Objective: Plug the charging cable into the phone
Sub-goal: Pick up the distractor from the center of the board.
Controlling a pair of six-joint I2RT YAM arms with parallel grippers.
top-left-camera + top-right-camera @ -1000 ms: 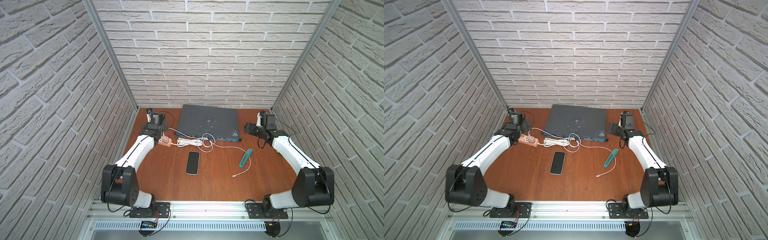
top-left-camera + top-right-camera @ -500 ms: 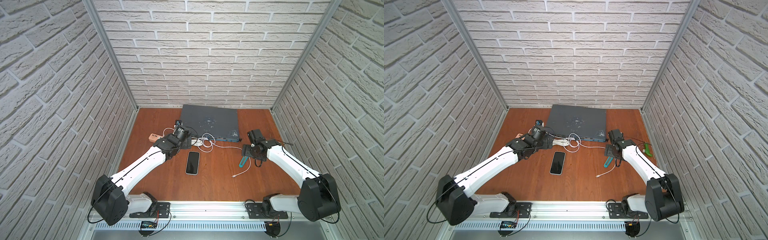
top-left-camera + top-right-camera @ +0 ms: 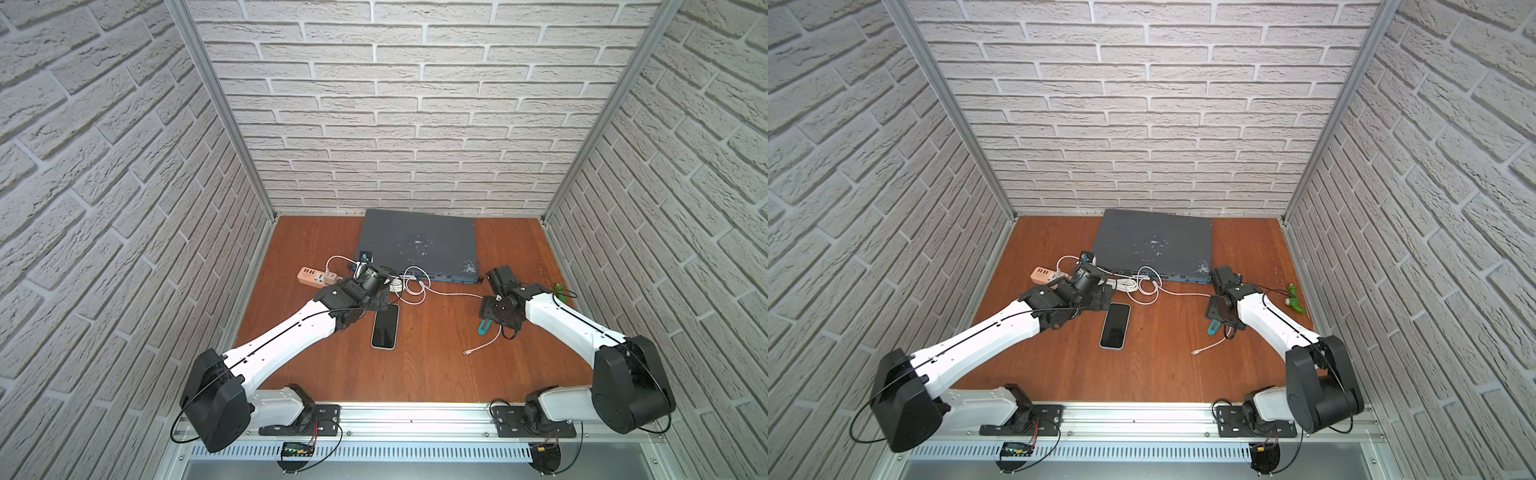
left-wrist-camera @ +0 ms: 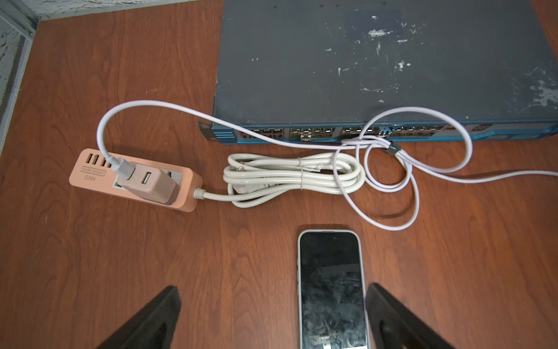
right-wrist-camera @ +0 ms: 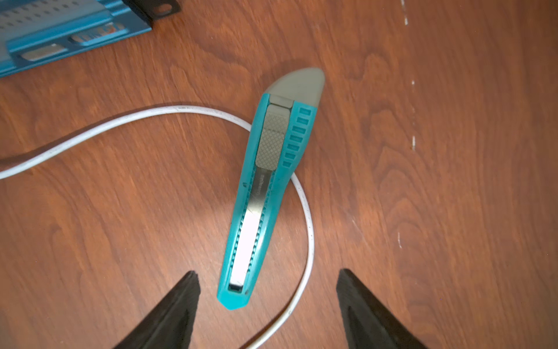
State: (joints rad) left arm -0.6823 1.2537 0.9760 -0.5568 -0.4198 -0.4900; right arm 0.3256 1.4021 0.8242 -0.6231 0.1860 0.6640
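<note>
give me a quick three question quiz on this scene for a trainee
1. True or false: the plug of the charging cable is already in the phone.
2. What lies across the charging cable by the right end effector? A) teal utility knife B) scissors C) screwdriver
3. Which arm's end effector hovers by the phone?

Key: 1 false, the plug lies apart from the phone; 2 A; 3 the left end effector.
</note>
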